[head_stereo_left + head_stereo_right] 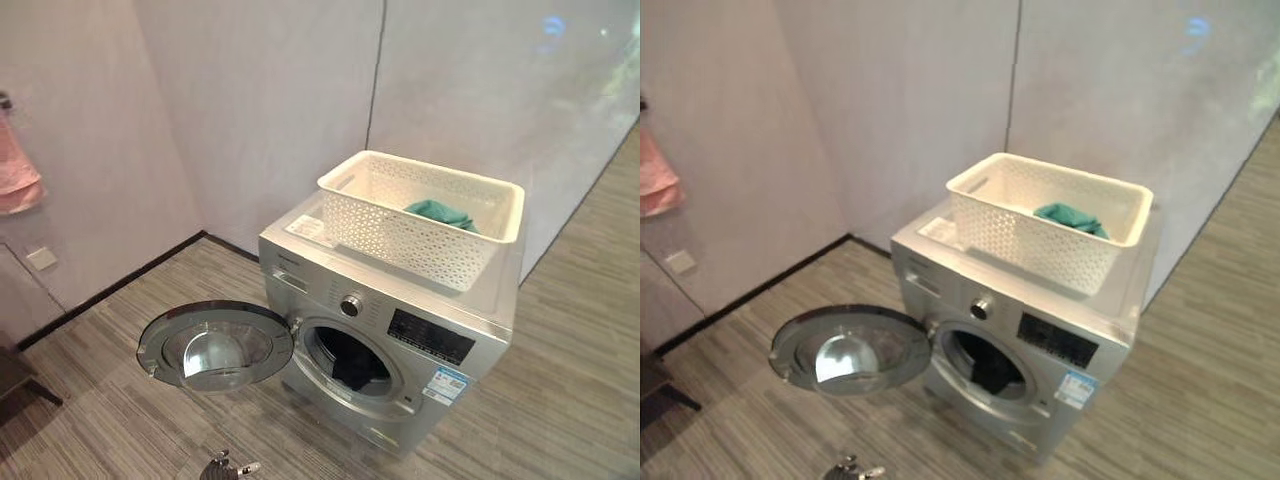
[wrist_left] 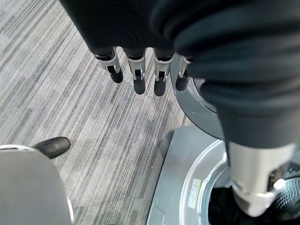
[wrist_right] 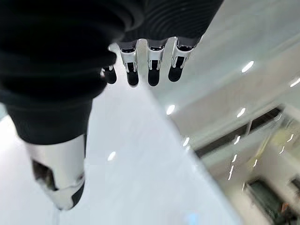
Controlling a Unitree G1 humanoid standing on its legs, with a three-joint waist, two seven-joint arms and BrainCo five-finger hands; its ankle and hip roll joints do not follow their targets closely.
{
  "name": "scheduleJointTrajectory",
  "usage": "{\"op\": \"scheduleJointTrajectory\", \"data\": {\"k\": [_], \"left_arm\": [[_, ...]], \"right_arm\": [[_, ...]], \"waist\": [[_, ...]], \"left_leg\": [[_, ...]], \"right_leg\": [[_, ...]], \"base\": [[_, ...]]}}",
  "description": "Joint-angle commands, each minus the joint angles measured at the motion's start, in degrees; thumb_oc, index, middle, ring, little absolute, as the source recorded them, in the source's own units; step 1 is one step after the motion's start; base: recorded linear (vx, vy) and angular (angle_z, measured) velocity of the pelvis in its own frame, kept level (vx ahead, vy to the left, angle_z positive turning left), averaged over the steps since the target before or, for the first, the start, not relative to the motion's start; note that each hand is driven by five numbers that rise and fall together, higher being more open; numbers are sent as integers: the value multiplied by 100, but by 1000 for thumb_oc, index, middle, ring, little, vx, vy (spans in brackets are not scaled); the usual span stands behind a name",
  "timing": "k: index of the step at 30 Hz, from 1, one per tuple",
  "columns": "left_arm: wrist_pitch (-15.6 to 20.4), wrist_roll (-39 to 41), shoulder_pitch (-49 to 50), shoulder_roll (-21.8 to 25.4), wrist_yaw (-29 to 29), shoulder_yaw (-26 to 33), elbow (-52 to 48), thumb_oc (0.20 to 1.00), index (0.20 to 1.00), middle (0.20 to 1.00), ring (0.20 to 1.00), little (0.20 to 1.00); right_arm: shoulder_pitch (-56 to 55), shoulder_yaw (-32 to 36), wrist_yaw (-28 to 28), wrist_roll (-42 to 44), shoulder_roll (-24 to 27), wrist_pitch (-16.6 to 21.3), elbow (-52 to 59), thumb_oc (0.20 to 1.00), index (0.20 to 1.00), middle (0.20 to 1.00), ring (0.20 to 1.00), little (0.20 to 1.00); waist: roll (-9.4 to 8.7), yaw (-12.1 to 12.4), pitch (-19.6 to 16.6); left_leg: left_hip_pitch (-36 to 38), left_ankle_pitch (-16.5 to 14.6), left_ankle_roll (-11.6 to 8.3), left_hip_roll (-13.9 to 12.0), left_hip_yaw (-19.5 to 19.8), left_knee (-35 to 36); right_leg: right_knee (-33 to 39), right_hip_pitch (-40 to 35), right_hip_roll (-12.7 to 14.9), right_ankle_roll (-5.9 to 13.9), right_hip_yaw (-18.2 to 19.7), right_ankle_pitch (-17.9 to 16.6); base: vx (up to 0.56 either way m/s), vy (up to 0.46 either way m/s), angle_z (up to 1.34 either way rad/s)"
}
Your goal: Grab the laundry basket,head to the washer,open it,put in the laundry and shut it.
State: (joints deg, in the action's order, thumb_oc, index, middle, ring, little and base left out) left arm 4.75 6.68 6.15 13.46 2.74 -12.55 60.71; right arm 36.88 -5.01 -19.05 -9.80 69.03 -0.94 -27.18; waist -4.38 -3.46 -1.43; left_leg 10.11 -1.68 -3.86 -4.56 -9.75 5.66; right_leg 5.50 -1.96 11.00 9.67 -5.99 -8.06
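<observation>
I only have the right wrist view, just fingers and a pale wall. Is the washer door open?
Observer: Yes. The door of the washer stands wide open, swung out to the robot's left.
Operator: Anything inside?
Observer: A dark item lies inside the round opening.
Operator: What is not yet loaded?
Observer: The white basket sits on top of the washer with a teal cloth in it.
</observation>
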Motion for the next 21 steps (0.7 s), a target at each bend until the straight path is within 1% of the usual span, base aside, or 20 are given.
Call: {"op": "scheduleJointTrajectory", "data": {"k": [1, 2, 3, 5, 6, 7, 8, 9, 10, 14, 15, 17, 18, 19, 20, 21], "left_arm": [[157, 273, -333, 308, -113, -131, 118, 1000, 1000, 1000, 1000, 1000], [162, 328, -332, 293, -115, -137, 132, 1000, 1000, 1000, 1000, 1000], [163, 329, -331, 262, -116, -114, 132, 1000, 1000, 1000, 1000, 1000], [182, 410, -323, 242, -123, -98, 147, 1000, 1000, 1000, 1000, 1000], [182, 410, -323, 234, -123, -94, 147, 1000, 1000, 1000, 1000, 1000], [204, 523, -296, 241, -160, -49, 237, 1000, 1000, 1000, 1000, 1000], [205, 523, -297, 235, -160, -46, 237, 1000, 1000, 1000, 1000, 1000], [186, 551, -276, 222, -193, -31, 326, 1000, 1000, 1000, 1000, 1000], [185, 550, -266, 220, -214, -32, 356, 1000, 1000, 1000, 1000, 1000], [192, 607, -263, 199, -223, -33, 433, 1000, 1000, 1000, 1000, 1000], [192, 673, -270, 196, -247, 0, 432, 1000, 1000, 1000, 1000, 1000], [195, 673, -275, 192, -253, -5, 418, 1000, 1000, 1000, 1000, 1000], [195, 658, -278, 201, -316, -37, 413, 1000, 1000, 1000, 1000, 1000], [195, 659, -278, 198, -316, -37, 414, 1000, 1000, 1000, 1000, 1000], [190, 637, -289, 198, -382, -108, 408, 1000, 1000, 1000, 1000, 1000], [190, 637, -290, 193, -382, -109, 408, 1000, 1000, 1000, 1000, 1000]], "right_arm": [[1901, -1682, 871, -136, 120, -56, -1335, 1000, 1000, 1000, 1000, 1000], [2380, -2176, 1011, -154, 5, -72, -1750, 1000, 1000, 1000, 1000, 1000], [2510, -2301, 1009, -140, -11, -59, -1804, 1000, 1000, 1000, 1000, 1000], [3086, -2967, 1330, -164, -172, -44, -2309, 1000, 1000, 1000, 1000, 1000], [3108, -2988, 1330, -162, -175, -42, -2317, 1000, 1000, 1000, 1000, 1000], [3415, -3424, 1697, -16, -286, 17, -2561, 1000, 1000, 1000, 1000, 1000], [3432, -3440, 1698, -13, -288, 18, -2568, 1000, 1000, 1000, 1000, 1000], [3448, -3636, 1957, 71, -287, 76, -2622, 1000, 1000, 1000, 1000, 1000], [3438, -3744, 2060, 63, -272, 106, -2648, 1000, 1000, 1000, 1000, 1000], [3442, -3899, 2211, 135, -241, 137, -2701, 1000, 1000, 1000, 1000, 1000], [3407, -4161, 2471, 105, -125, 194, -2594, 1000, 1000, 1000, 1000, 1000], [3422, -4273, 2557, 109, -37, 188, -2503, 1000, 1000, 1000, 1000, 1000], [3433, -4529, 2827, 123, 96, 215, -2419, 1000, 1000, 1000, 1000, 1000], [3441, -4537, 2829, 125, 97, 215, -2420, 1000, 1000, 1000, 1000, 1000], [3420, -4768, 3036, 166, 256, 261, -2280, 1000, 1000, 1000, 1000, 1000], [3430, -4779, 3038, 168, 260, 260, -2279, 1000, 1000, 1000, 1000, 1000]], "waist": [[-349, 285, 286], [-358, 299, 299], [-329, 273, 300], [-342, 292, 318], [-335, 286, 319], [-364, 312, 341], [-359, 306, 339], [-380, 326, 361], [-385, 336, 370], [-387, 339, 398], [-402, 348, 414], [-395, 343, 420], [-392, 333, 420], [-389, 332, 419], [-384, 316, 420], [-378, 314, 419]], "left_leg": [[130, -568, -68, -350, -7, -277], [109, -538, -89, -376, 8, -272], [108, -536, -90, -377, 8, -271], [65, -482, -122, -413, 29, -255], [65, -482, -123, -414, 30, -255], [-33, -399, -175, -464, 72, -230], [-37, -398, -176, -464, 75, -230], [-117, -330, -218, -502, 123, -203], [-146, -299, -239, -520, 139, -176], [-243, -219, -279, -545, 184, -133], [-309, -174, -306, -574, 204, -119], [-336, -155, -317, -582, 219, -119], [-372, -110, -346, -604, 237, -96], [-374, -109, -347, -605, 238, -96], [-398, -74, -366, -628, 263, -71], [-399, -74, -367, -629, 265, -70]], "right_leg": [[-292, 89, 278, 110, -223, 387], [-286, 90, 260, 95, -236, 390], [-286, 91, 259, 94, -236, 390], [-264, 87, 224, 80, -285, 405], [-264, 87, 223, 79, -287, 405], [-242, 105, 176, 58, -340, 439], [-242, 108, 176, 57, -342, 439], [-225, 123, 144, 42, -395, 457], [-213, 126, 135, 40, -430, 465], [-194, 155, 114, 29, -511, 471], [-177, 177, 86, 16, -547, 494], [-177, 187, 75, 7, -554, 505], [-170, 189, 51, -12, -574, 535], [-171, 190, 50, -13, -575, 535], [-181, 192, 31, -30, -599, 570], [-182, 193, 29, -31, -602, 571]], "base": [[-11, -30, 21], [-11, -30, 17], [-7, -19, 13], [-5, -20, 18], [-10, -39, 19], [-8, -29, 12], [-23, -52, 12], [-16, -34, 15], [-16, -34, 15], [-17, -25, 13], [-17, -41, 7], [-17, -30, 6], [-20, -22, 8], [-18, -29, 11], [-5, -14, 6], [-12, -27, 4]]}}
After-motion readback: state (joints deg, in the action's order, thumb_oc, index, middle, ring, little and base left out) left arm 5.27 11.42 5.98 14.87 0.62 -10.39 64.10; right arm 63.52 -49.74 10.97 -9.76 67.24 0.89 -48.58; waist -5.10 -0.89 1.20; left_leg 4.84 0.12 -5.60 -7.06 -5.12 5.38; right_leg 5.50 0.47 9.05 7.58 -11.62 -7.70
